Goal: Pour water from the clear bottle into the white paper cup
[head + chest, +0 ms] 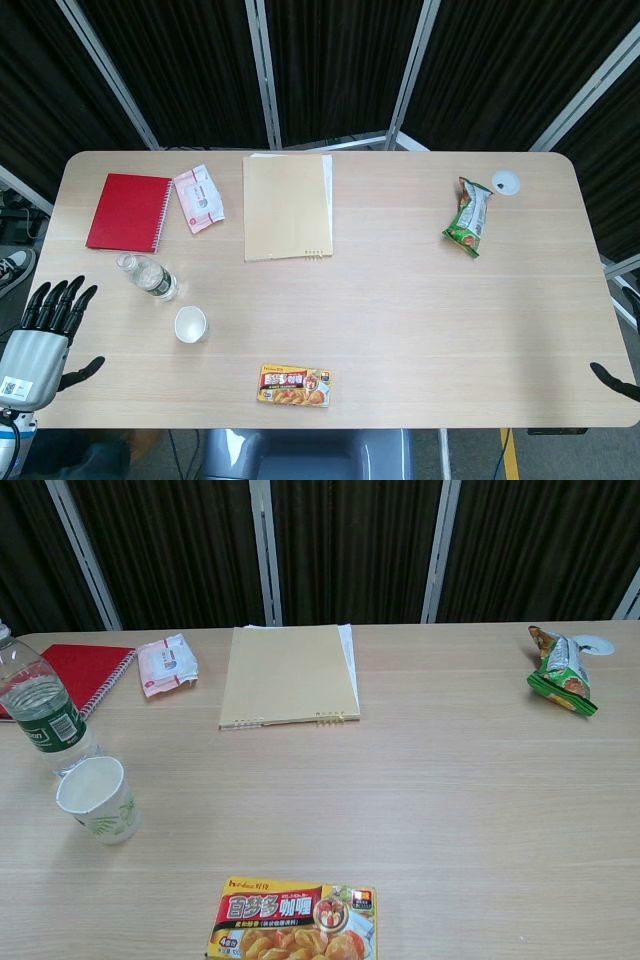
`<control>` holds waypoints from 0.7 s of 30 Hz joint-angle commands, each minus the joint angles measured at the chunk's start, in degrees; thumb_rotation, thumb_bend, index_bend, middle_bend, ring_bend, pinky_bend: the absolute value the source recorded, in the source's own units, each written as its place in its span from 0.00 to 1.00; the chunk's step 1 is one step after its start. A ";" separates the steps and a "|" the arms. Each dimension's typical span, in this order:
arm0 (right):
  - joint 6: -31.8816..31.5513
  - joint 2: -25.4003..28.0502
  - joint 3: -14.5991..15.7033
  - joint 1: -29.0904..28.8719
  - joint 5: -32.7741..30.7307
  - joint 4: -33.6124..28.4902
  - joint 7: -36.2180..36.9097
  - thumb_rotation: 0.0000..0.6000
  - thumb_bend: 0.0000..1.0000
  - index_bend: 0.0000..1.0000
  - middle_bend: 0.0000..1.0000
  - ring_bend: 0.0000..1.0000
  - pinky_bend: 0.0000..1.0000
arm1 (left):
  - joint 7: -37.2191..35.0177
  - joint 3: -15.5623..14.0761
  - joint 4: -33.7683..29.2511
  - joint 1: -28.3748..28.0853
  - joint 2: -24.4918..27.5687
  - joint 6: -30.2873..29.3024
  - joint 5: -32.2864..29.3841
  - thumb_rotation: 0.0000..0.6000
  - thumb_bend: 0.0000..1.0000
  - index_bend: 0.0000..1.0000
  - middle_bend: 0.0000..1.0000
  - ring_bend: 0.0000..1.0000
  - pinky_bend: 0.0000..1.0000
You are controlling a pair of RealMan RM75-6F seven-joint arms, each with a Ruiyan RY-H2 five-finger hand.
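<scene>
The left hand [45,330] is hovering off the near left corner of the tabletop [400,330], its dark fingers [60,300] spread wide and pointing away, holding nothing. Of the right hand [615,382] only a dark tip is showing at the near right edge in the head view, so whether it is wide or closed cannot be told; it is touching none of the items. The clear bottle [148,276] is standing upright just beyond and to the right of the left hand, apart from it, and is showing partly filled in the chest view [42,712]. The white paper cup [190,324] is sitting upright just nearer and to the right of the bottle, close beside it, mouth up [98,798]. A curry box [294,385] is lying flat at the near edge, right of the cup. Further back, a red notebook [128,212] is lying at the far left, a tissue pack [198,198] just right of it, and a tan folder [286,206] near the far centre. A green snack bag [468,218] is lying well apart at the far right, with a white disc [506,182] just beyond it.
</scene>
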State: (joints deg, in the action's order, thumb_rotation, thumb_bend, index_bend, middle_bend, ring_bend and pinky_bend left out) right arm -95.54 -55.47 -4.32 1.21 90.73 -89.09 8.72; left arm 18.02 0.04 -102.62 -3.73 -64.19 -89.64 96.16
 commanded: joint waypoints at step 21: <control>2.41 0.35 -0.12 -1.09 -0.78 -1.09 0.30 1.00 0.00 0.00 0.00 0.00 0.00 | -24.99 7.43 14.07 -8.61 -5.79 21.17 -21.25 1.00 0.00 0.00 0.00 0.00 0.00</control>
State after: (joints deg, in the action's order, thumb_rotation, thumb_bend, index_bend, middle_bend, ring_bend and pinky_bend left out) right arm -93.20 -55.11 -4.47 0.17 90.00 -90.22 8.96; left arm -1.81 5.30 -92.29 -10.26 -68.08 -72.66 79.25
